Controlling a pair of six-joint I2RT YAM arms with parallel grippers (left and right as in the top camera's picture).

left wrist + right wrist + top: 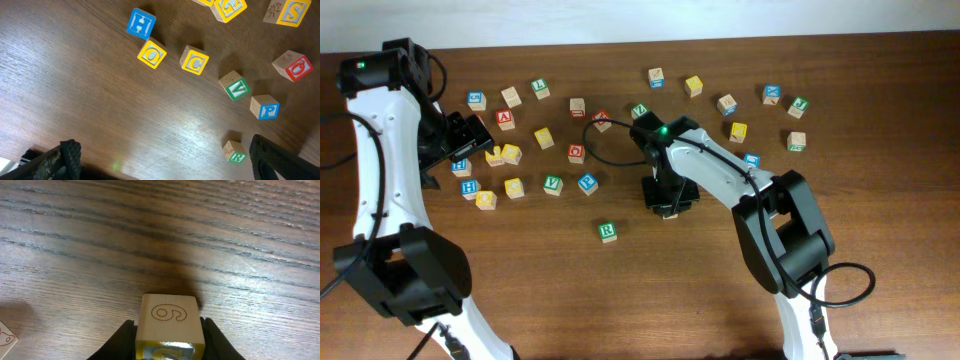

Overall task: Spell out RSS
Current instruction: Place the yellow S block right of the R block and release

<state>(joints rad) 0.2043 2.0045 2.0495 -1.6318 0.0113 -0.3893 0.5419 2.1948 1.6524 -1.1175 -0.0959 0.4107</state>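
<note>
- Overhead: the R cube [608, 231] sits alone on the counter [520, 290], lower centre. My right tool [666, 200] hangs to its upper right.
- Left wrist: my left tool [170, 162] gapes wide and empty. A yellow S cube [292, 11] lies top right.
- Right wrist: the right tool is clamped on a yellow-faced cube [167, 317]. I can't read its letter but judge it the first S. Next, I set it just right of R.

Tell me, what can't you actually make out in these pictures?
- Right wrist: the held cube has its yellow face cut off by the bottom edge, so the letter is unreadable.
- Overhead: the right fingers mostly cover that cube.
- Left wrist: the top edge crops a yellow cube; its letter is unclear.
</note>
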